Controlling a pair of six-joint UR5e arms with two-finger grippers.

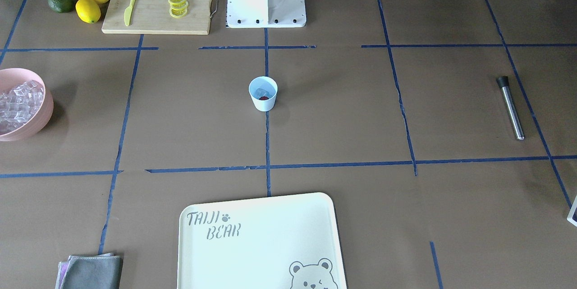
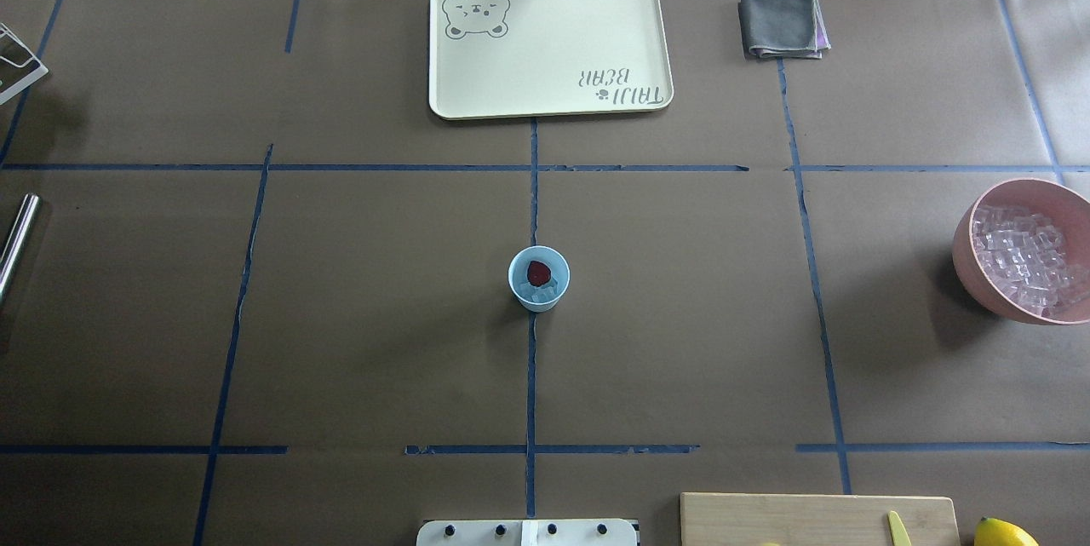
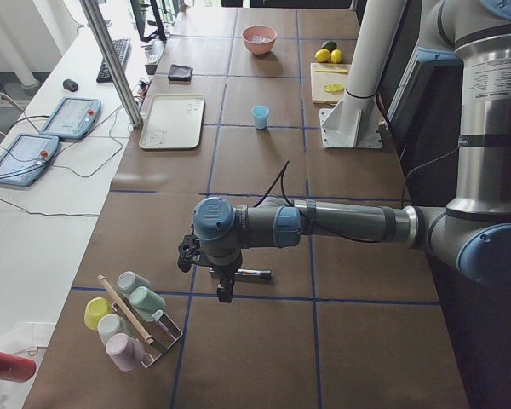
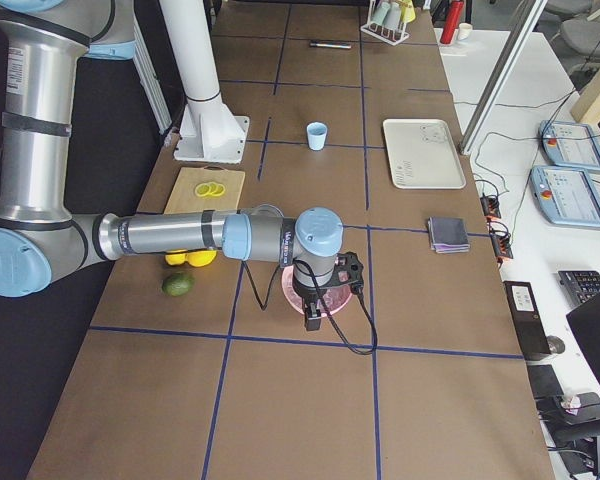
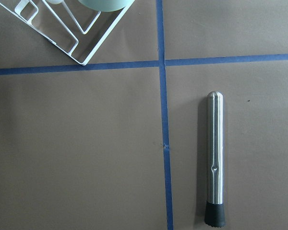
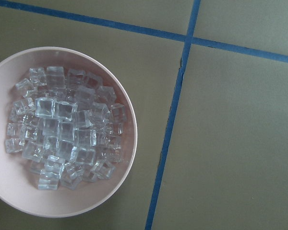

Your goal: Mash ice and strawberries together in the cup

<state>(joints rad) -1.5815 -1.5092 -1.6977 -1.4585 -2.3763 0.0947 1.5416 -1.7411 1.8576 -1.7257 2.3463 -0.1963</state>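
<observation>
A small light blue plastic cup (image 2: 538, 278) stood mid-bench (image 2: 341, 316), holding a small red strawberry (image 2: 538, 273) and clear ice cubes (image 2: 540, 296). Beyond it, away from the robot, lay a cream rectangular tray (image 2: 553, 94), with a folded grey cloth (image 2: 779, 25) on its right. A round pink bowl (image 2: 966, 261) of more cubes sat far right, and a steel muddler (image 1: 510, 107) far left. Near the robot's base, on the right, a wooden cutting board (image 1: 153, 23) carried yellow lemon slices (image 1: 178, 6) and a yellow plastic knife (image 1: 131, 5). Two whole lemons (image 1: 88, 10) and a green lime (image 1: 60, 0) lay beside it.
</observation>
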